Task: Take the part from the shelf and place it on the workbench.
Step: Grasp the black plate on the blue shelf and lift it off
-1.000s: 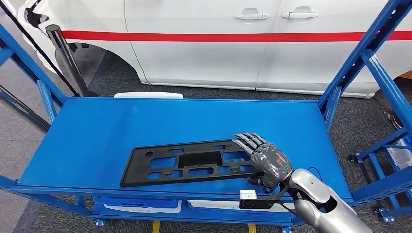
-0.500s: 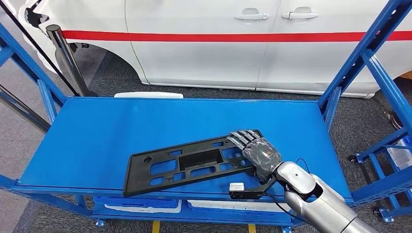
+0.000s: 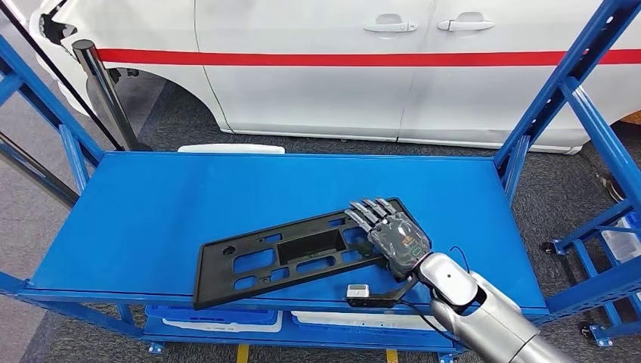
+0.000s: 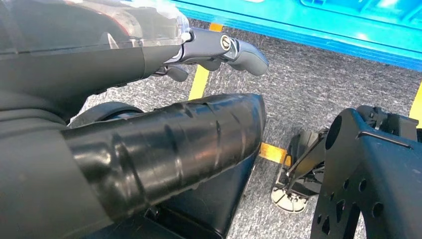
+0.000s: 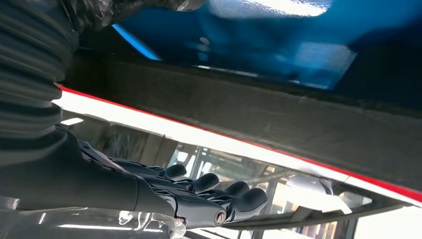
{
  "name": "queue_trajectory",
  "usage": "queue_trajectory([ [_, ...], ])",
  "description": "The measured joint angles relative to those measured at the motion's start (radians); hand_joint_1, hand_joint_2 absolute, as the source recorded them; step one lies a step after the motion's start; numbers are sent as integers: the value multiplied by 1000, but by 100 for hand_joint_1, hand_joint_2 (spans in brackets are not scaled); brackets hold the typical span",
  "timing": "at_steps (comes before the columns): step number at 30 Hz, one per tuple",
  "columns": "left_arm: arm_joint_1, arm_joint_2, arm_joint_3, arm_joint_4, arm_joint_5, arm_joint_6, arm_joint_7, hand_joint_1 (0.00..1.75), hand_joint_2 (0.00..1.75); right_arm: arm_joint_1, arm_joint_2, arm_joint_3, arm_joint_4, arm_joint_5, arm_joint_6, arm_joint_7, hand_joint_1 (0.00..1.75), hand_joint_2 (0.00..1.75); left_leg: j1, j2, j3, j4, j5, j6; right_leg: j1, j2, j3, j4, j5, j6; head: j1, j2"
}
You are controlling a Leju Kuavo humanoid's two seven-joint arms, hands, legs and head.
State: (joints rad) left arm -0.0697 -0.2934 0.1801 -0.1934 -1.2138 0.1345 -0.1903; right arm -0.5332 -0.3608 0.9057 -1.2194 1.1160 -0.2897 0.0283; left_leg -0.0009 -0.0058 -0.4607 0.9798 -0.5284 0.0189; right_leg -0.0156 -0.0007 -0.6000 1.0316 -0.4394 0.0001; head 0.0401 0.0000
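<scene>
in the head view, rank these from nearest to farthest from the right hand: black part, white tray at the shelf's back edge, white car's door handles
1. Black part: under the right hand, which is closing around its right end.
2. White tray: at the shelf's back edge, to the left.
3. Door handles: high on the white car, beyond the shelf.

Bare blue shelf (image 3: 151, 204) left of part (image 3: 291, 251); uprights (image 3: 563, 94) flanking

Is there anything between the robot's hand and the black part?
No, nothing visible. The right hand is still closing around the black part at its right end, on the blue shelf. No workbench can be made out, so the way there cannot be judged.
</scene>
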Motion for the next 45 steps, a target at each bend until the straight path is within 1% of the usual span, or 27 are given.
queue_trajectory([
  [2,0,0,0,0,-2,0,1,0,0,8,4,-2,5,15,-14,2,138,175,0,0,0,0,0,0,0,0,0,0,0,0,0,0],
  [3,0,0,0,0,-2,0,1,0,0,12,5,-4,7,22,-17,3,158,175,0,0,0,0,0,0,0,0,0,0,0,0,0,0],
  [4,0,0,0,0,-3,0,1,0,0,16,6,-5,8,30,-19,4,165,175,0,0,0,0,0,0,0,0,0,0,0,0,0,0],
  [14,0,0,0,0,-5,2,0,0,0,56,11,-32,12,60,-31,19,175,175,0,0,0,0,0,0,0,0,0,0,0,0,0,0],
  [19,0,0,0,0,-5,2,-1,0,0,62,13,-47,11,63,-44,23,175,175,0,0,0,0,0,0,0,0,0,-1,0,0,0,0],
  [25,0,0,0,0,-5,4,-2,0,0,108,14,-89,-22,93,-111,33,175,175,0,0,-1,0,0,0,0,-1,1,-1,0,1,0,0],
  [28,0,0,1,0,-2,7,-2,0,0,171,23,-137,-69,124,-188,38,175,175,0,-1,-1,0,0,0,0,-2,0,-1,-1,1,0,0],
  [30,0,0,2,0,0,12,-1,0,0,226,40,-181,-110,150,-253,36,175,175,0,-1,-1,0,-1,0,0,-2,0,-1,-2,1,0,0],
  [33,1,0,6,0,7,18,1,0,0,315,83,-239,-184,192,-348,22,175,175,0,-1,-1,0,-3,0,2,-2,0,-1,-3,1,0,0],
  [35,1,0,10,0,9,21,3,0,0,370,116,-266,-235,217,-384,7,175,175,0,-1,-1,0,-3,0,2,-2,0,-1,-4,1,0,0],
  [38,1,0,15,0,10,23,4,0,0,424,152,-289,-290,237,-395,-6,175,175,0,-1,-1,0,-4,0,2,-1,0,-1,-4,1,0,0],
  [42,2,-1,23,0,10,25,4,0,0,457,176,-314,-328,238,-395,-14,175,175,0,-1,-1,0,-3,0,2,-1,1,-1,-4,1,0,0],
  [44,2,-1,25,0,11,27,4,0,0,473,192,-332,-345,232,-395,-52,175,175,0,0,-1,0,-3,0,2,-1,1,-1,-4,1,0,0],
  [45,2,-1,26,0,12,29,5,0,0,486,207,-346,-359,229,-395,-88,175,175,0,0,-1,0,-3,0,2,-1,1,-1,-4,1,0,0],
])
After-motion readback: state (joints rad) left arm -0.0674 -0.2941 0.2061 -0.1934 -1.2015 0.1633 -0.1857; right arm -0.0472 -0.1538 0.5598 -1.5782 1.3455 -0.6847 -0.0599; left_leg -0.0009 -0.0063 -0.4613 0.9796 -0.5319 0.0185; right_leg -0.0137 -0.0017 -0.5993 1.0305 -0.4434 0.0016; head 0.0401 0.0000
